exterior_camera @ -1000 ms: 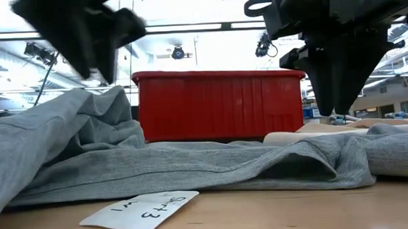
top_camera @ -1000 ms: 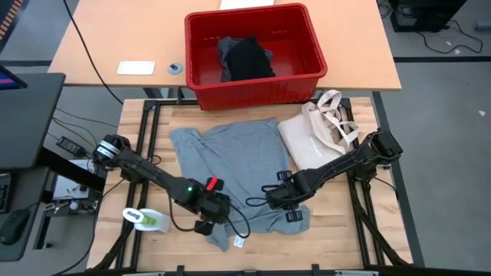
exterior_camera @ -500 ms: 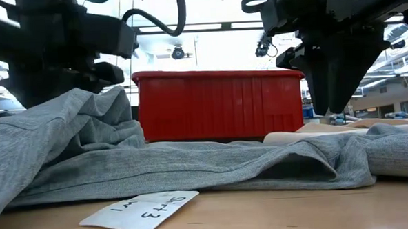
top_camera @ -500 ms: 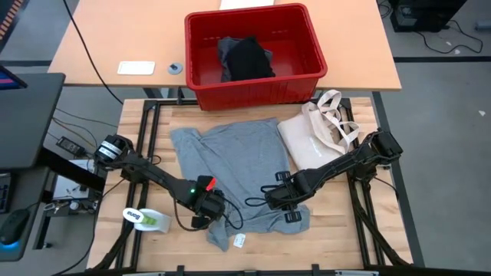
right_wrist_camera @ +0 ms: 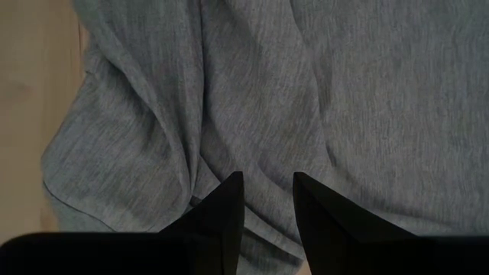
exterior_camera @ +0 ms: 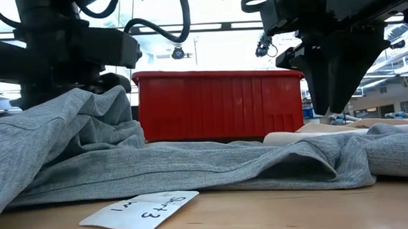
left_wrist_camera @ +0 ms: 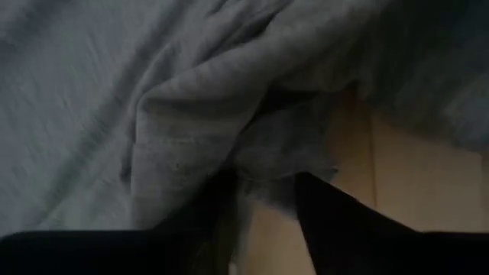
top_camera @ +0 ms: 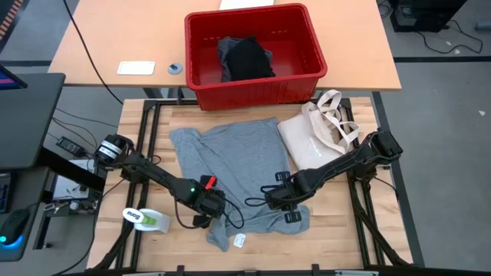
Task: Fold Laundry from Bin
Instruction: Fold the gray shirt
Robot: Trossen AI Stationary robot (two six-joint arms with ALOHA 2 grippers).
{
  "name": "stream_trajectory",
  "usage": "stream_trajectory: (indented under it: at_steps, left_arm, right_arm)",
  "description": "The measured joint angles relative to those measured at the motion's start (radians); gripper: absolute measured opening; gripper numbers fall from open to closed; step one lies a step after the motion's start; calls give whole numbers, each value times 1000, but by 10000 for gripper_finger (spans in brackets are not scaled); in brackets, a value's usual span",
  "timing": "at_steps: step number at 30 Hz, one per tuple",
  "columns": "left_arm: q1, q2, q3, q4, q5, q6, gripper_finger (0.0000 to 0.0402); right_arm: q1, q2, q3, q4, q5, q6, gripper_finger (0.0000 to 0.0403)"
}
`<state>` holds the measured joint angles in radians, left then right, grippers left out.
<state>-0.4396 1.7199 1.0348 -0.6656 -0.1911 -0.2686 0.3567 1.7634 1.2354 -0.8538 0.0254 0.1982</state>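
From above, a light grey T-shirt (top_camera: 230, 165) is lying rumpled and unfolded on the table (top_camera: 138, 130); dark garments (top_camera: 245, 57) are waiting in the red bin (top_camera: 196, 46). Left wrist view: the left gripper (left_wrist_camera: 263, 202) is closing on a shirt edge. Right wrist view: the right gripper (right_wrist_camera: 267, 195) is holding narrowly gapped fingers above cloth.
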Motion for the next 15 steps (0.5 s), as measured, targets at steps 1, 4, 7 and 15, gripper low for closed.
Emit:
stream_trajectory:
  at_steps: [1,4,7,15]
  left_arm:
    - [0,0,0,2,7,8,103]
    - [3,0,0,0,37,21,27]
    - [12,0,0,-22,90,24,8]
    - [-8,-49,123,-235,118,0,2]
  right_arm:
    - [0,0,0,0,0,0,122]
    - [0,0,0,0,0,0,122]
    - [0,0,0,0,0,0,122]
    - [0,0,0,-2,0,2,122]
